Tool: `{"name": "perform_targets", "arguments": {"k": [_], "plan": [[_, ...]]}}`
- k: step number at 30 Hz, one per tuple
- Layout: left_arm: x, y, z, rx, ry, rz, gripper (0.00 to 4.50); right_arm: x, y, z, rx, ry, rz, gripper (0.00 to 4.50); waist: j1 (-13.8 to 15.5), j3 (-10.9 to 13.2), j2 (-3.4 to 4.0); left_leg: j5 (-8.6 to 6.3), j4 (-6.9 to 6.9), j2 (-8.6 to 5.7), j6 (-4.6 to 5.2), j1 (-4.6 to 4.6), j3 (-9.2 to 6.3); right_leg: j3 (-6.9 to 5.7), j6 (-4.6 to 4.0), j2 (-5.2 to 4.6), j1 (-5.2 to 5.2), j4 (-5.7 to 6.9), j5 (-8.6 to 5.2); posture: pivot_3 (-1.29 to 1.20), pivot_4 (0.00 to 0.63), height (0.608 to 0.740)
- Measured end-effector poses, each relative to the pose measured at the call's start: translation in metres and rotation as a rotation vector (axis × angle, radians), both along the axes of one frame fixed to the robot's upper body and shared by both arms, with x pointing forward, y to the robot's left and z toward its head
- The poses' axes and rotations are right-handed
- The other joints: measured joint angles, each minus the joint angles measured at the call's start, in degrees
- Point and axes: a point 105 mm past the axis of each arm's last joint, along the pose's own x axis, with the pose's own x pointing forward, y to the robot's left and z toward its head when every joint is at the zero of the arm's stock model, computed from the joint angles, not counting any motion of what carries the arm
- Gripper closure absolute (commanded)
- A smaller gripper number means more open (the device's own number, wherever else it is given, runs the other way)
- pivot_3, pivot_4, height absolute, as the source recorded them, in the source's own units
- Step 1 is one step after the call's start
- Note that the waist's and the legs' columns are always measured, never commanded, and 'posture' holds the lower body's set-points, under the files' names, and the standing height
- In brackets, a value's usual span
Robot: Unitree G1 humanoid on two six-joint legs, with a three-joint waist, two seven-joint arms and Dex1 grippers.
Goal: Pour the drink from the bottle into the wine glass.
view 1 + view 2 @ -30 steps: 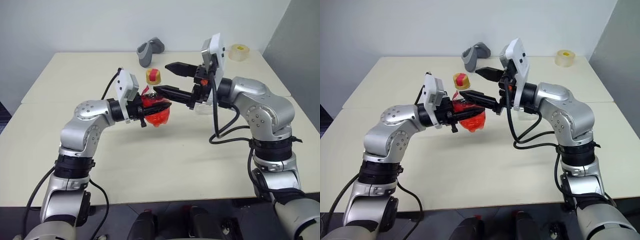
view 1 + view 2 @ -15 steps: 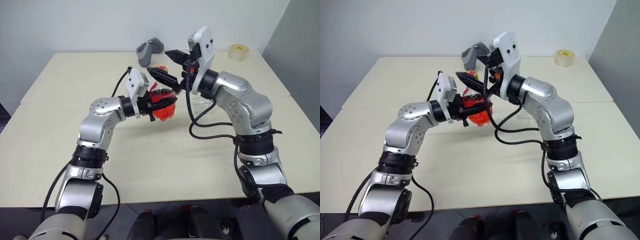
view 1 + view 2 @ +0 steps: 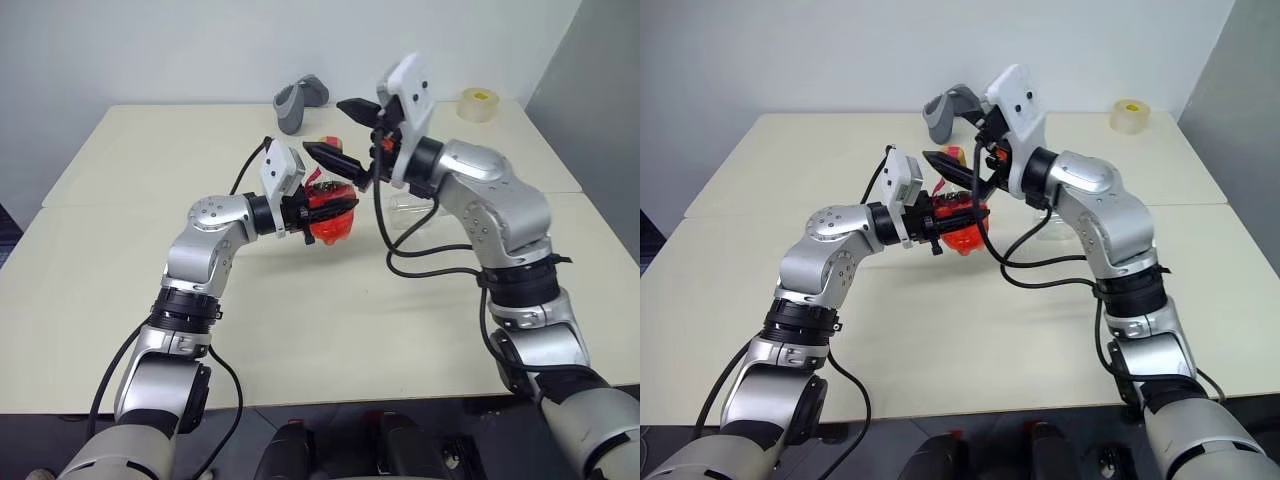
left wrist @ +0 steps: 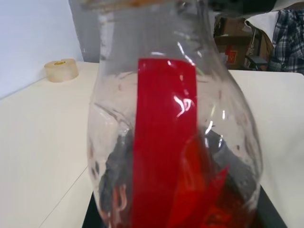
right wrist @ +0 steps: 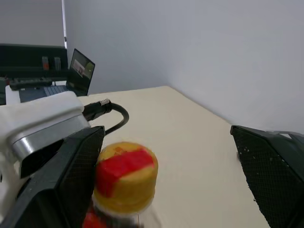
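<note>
My left gripper [image 3: 322,203] is shut on the body of the small clear bottle [image 3: 330,212], held upright above the table. The red drink [image 3: 331,228] sits low in the bottle [image 4: 166,142]. My right gripper [image 3: 325,127] is open at the bottle's top. In the right wrist view the red-and-yellow cap [image 5: 126,175] stands between its fingers, close to one finger [image 5: 61,180], and I cannot tell whether they touch. The wine glass [image 3: 403,208] is mostly hidden behind my right arm.
A roll of tape [image 3: 477,103] lies at the far right corner of the beige table [image 3: 300,320]. A grey object [image 3: 298,100] lies at the back middle. The table's front edge is near my body.
The left arm carried the bottle a little right and away from me. The right gripper shifted and rolled, and its open fingers now stand either side of the cap.
</note>
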Motion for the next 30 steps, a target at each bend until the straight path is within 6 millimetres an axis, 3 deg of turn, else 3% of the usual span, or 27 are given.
{"name": "perform_targets", "arguments": {"k": [2,5,8,12,19,24,30], "plan": [[0.002,0.003,-0.001,-0.004,0.006,0.014,3.35,0.001,-0.016,-0.001,-0.014,-0.002,-0.039,0.00,0.08,0.00,0.00,0.00,0.00,0.00,0.01,0.00,-0.01,-0.02,0.00,0.00,0.00,0.01,0.00,0.00,0.150,0.740],[0.000,0.006,0.005,-0.014,-0.017,0.009,3.36,0.017,-0.057,-0.019,-0.028,0.081,-0.182,0.00,0.47,-0.01,-0.01,-0.01,0.00,-0.01,0.01,0.01,0.02,0.02,0.00,0.00,0.04,-0.04,0.00,0.00,0.150,0.740],[0.001,0.007,0.008,-0.019,-0.025,0.013,3.36,0.019,-0.062,-0.026,-0.036,0.118,-0.200,0.00,0.12,0.01,0.01,0.00,-0.02,0.02,0.01,0.01,0.07,0.04,0.00,0.01,-0.01,0.02,0.00,0.00,0.150,0.740],[0.001,0.005,0.009,-0.024,-0.031,0.006,3.36,0.012,-0.055,-0.022,-0.027,0.116,-0.155,0.00,-0.03,0.01,0.01,-0.01,-0.02,0.04,0.02,0.01,0.05,0.02,0.00,0.02,0.00,0.02,0.00,0.00,0.150,0.740],[0.001,0.005,0.011,-0.025,-0.044,0.004,3.36,-0.005,-0.024,-0.012,0.039,0.119,-0.004,0.00,0.01,0.01,0.01,0.00,-0.01,0.03,0.01,0.01,0.03,0.01,0.00,0.02,0.00,0.02,0.00,0.00,0.150,0.740],[0.001,0.004,0.013,-0.027,-0.049,0.002,3.36,-0.007,-0.005,0.002,0.066,0.090,0.038,0.00,0.02,0.01,0.01,0.00,-0.01,0.03,0.00,0.02,0.01,-0.01,0.00,0.02,0.00,0.02,0.00,0.00,0.150,0.740],[0.001,0.003,0.012,-0.033,-0.043,0.004,3.36,0.000,0.011,-0.002,0.081,0.116,0.053,0.00,0.01,0.01,0.01,0.00,-0.01,0.02,0.00,0.01,0.02,0.00,0.00,0.02,0.00,0.02,0.00,0.00,0.150,0.740]]}}
